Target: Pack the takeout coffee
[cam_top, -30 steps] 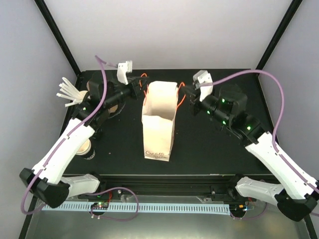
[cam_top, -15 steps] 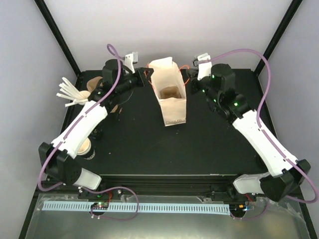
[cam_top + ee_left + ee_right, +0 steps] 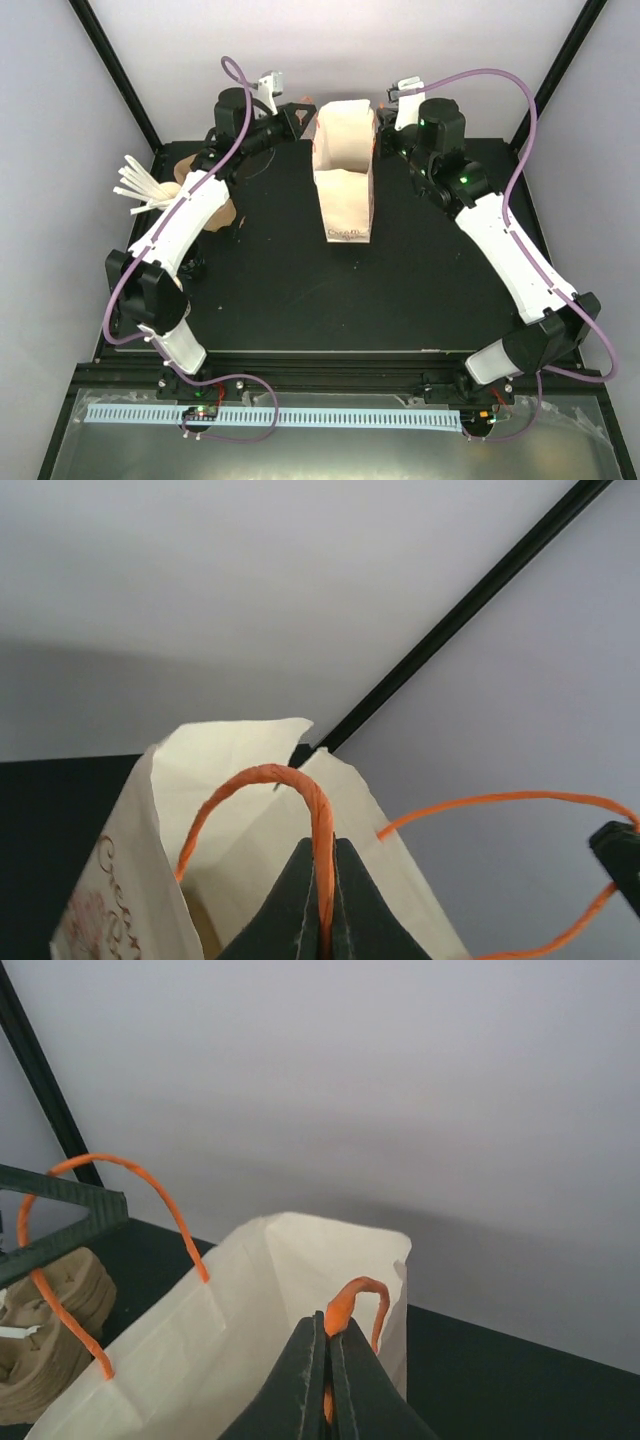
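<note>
A cream paper bag (image 3: 345, 185) with orange cord handles stands upright at the back middle of the black table. My left gripper (image 3: 302, 118) is shut on the bag's left handle (image 3: 262, 774), the cord pinched between its fingers (image 3: 320, 845). On the other side, my right gripper (image 3: 383, 140) is shut on the right handle (image 3: 362, 1286), whose loop sticks up above the closed tips (image 3: 328, 1318). Both handles are pulled outward, holding the bag's mouth (image 3: 270, 1290) open. The takeout coffee is hidden from every view.
A cream holder with white stirrer sticks (image 3: 140, 188) stands at the table's left edge. Brown pulp carriers (image 3: 186, 170) lie beside it, seen stacked in the right wrist view (image 3: 45, 1325). Black frame posts (image 3: 115, 70) rise at both back corners.
Both arms have stretched toward the back wall, carrying the bag by its handles from the table's middle to the rear. The bag now stands more upright.
</note>
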